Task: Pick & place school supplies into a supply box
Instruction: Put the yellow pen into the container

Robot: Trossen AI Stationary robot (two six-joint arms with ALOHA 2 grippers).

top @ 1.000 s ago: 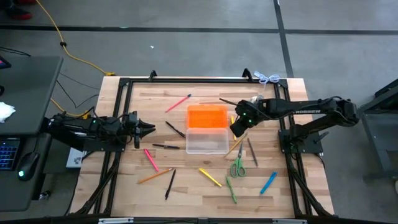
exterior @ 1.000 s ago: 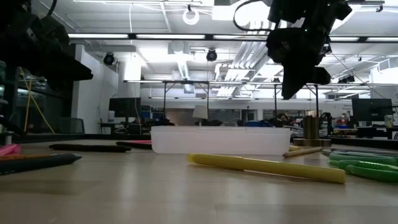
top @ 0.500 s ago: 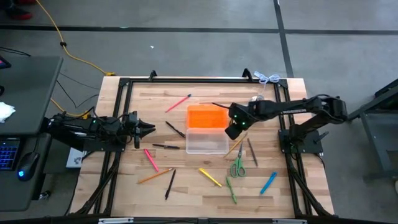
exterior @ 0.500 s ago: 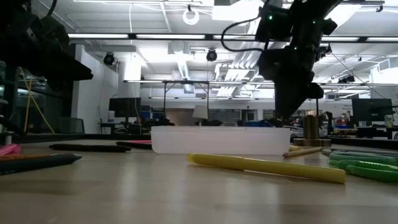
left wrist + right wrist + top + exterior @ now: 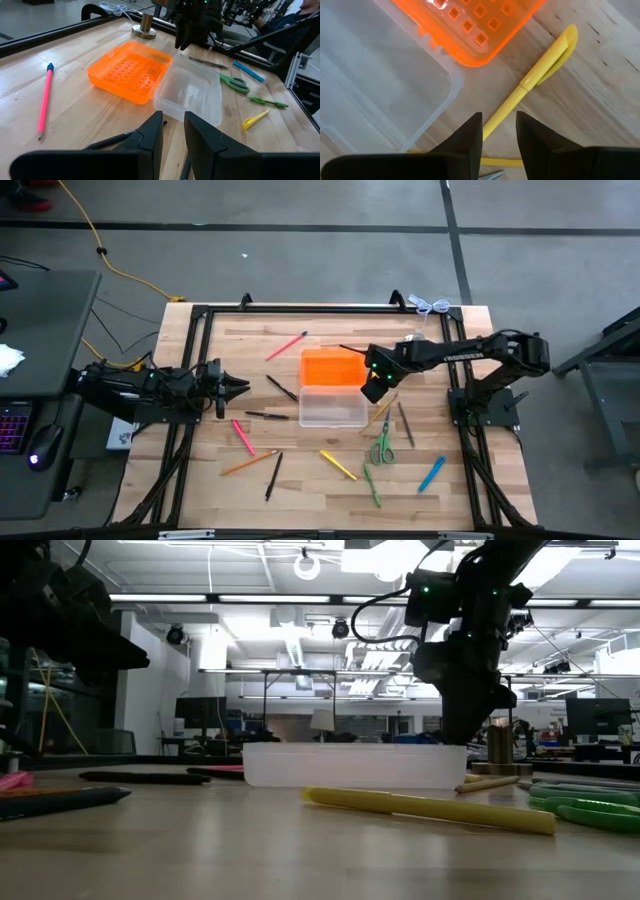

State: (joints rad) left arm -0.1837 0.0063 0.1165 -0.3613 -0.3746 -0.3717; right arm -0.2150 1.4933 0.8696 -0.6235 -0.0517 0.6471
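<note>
Two arms in frame; only the right is working. The right gripper (image 5: 372, 387) hangs low at the right edge of the supply box (image 5: 333, 406), just above a yellow pen (image 5: 534, 76) lying on the counter (image 5: 300, 480) beside the box's orange lid (image 5: 333, 368). Its jaws stand a little apart, straddling the pen's barrel, with nothing held. The left gripper (image 5: 236, 387) waits well to the left of the box, jaws parted by a narrow gap, empty. The box is open, lid folded flat away from the clear tray, and appears empty. Judgement: the step in hand is the pick of the yellow pen. To do it well, come straight down with the barrel centred between the jaws, close mid-barrel, and keep clear of the tray's wall, since a nudge could slide the light box. The right wrist view shows the pen's alignment with the jaws, which the high view hides beneath the arm. The high view gives the spread of loose supplies: pink pencil (image 5: 286, 345), green scissors (image 5: 382, 448), blue marker (image 5: 431, 473).
</note>
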